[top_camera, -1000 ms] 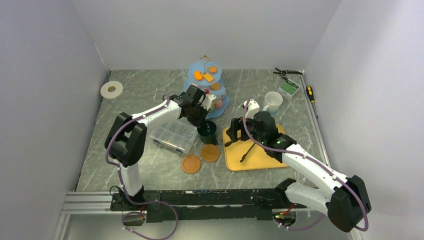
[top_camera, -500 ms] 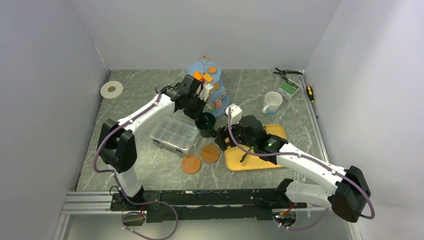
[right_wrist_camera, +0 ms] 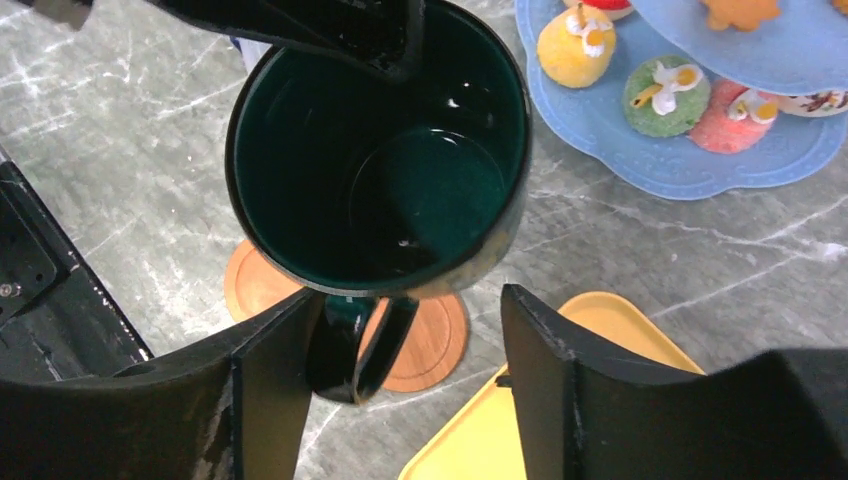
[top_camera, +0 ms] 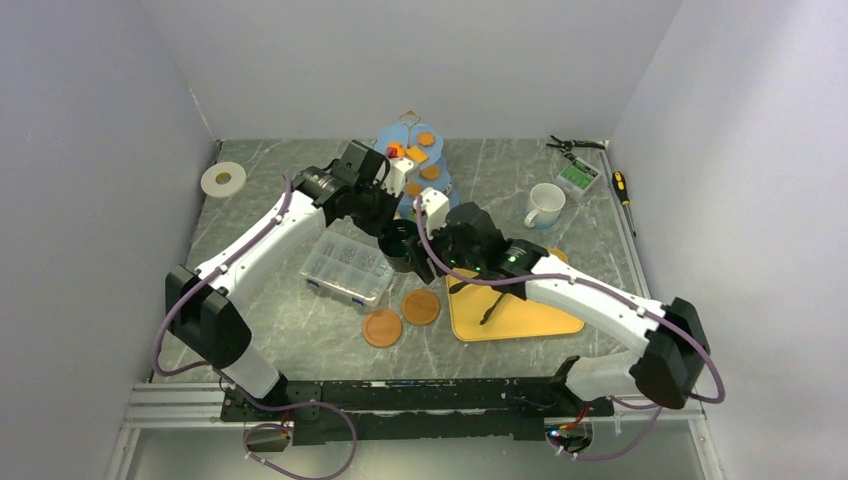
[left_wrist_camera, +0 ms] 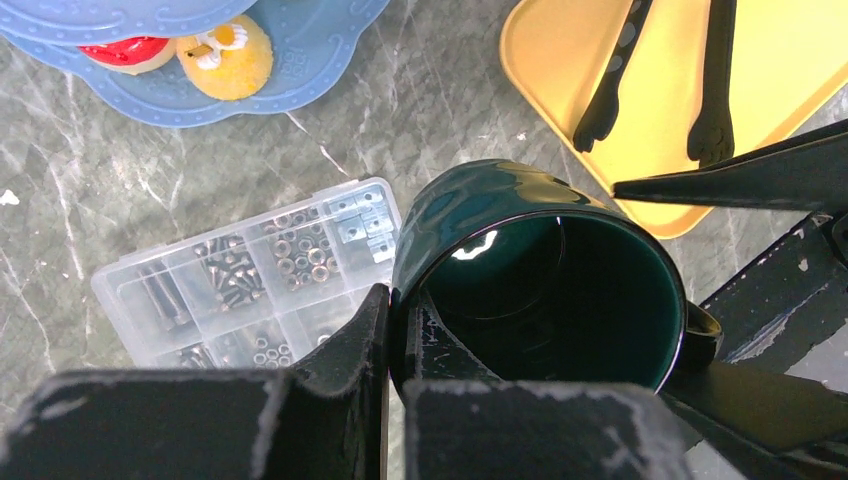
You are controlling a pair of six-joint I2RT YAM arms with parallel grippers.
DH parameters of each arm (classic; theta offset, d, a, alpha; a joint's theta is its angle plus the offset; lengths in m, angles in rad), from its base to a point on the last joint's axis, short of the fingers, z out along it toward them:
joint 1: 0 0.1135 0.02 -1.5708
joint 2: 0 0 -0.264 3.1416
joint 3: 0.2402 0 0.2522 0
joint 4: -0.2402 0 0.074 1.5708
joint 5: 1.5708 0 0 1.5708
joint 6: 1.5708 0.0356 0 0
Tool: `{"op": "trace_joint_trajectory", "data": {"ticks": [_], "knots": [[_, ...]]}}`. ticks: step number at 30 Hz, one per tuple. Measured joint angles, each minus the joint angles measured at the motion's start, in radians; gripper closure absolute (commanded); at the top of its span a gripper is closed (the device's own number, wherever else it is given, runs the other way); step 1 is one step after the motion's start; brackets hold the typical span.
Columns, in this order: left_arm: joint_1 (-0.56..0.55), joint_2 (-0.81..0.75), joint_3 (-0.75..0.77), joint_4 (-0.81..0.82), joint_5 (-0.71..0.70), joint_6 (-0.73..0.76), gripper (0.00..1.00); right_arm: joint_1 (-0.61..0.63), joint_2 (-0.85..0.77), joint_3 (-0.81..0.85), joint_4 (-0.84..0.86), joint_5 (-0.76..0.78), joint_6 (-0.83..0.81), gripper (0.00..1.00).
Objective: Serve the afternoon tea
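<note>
**Both arms meeting at the dark-green mug**

Starting nearest the arm bases: two round wooden coasters [top_camera: 382, 327] are lying side by side on the grey marbled surface [top_camera: 260, 160]. Right next to them a yellow plastic tray [top_camera: 515, 322] is carrying the black tongs [top_camera: 492, 304].

Just past the coasters the right gripper [right_wrist_camera: 408, 300] is hovering with its jaws standing wide apart. The mug's handle is sitting in the gap between them and nothing is being clamped. The glossy dark-green mug [right_wrist_camera: 380, 180] itself is hanging in the left gripper [left_wrist_camera: 397, 310]. It looks like it's up off the surface, and in the right wrist view it's sitting over one coaster. The left jaws are pinching its rim, one finger inside and one outside.

A clear plastic compartment box [left_wrist_camera: 250, 280] full of screws and nuts is lying just to the mug's left.

Further back, the light-blue three-tier stand [right_wrist_camera: 640, 170] is holding small toy cakes [right_wrist_camera: 575, 45] on its bottom tier and orange biscuits [top_camera: 426, 139] higher up. Off to the right, well apart, a white mug [top_camera: 546, 204] is standing on the surface.
</note>
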Motion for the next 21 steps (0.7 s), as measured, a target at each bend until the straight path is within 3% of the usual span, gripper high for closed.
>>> {"op": "trace_joint_trajectory", "data": {"ticks": [14,18,19,20,21], "knots": [[0.009,-0.054,0.0,-0.028,-0.057,0.023,0.97,0.095,0.16,0.166,-0.121,0.113,-0.032,0.68],[0.014,-0.065,0.0,-0.025,-0.064,0.04,0.97,0.119,0.18,0.178,-0.119,0.14,-0.045,0.85],[0.014,-0.065,0.0,-0.029,-0.065,0.042,0.95,0.121,0.18,0.178,-0.118,0.151,-0.044,0.91],[0.014,-0.066,0.0,-0.034,-0.066,0.041,0.88,0.121,0.179,0.178,-0.118,0.167,-0.042,0.99],[0.015,-0.067,0.001,-0.035,-0.066,0.037,0.78,0.12,0.177,0.178,-0.116,0.172,-0.043,1.0]]}}
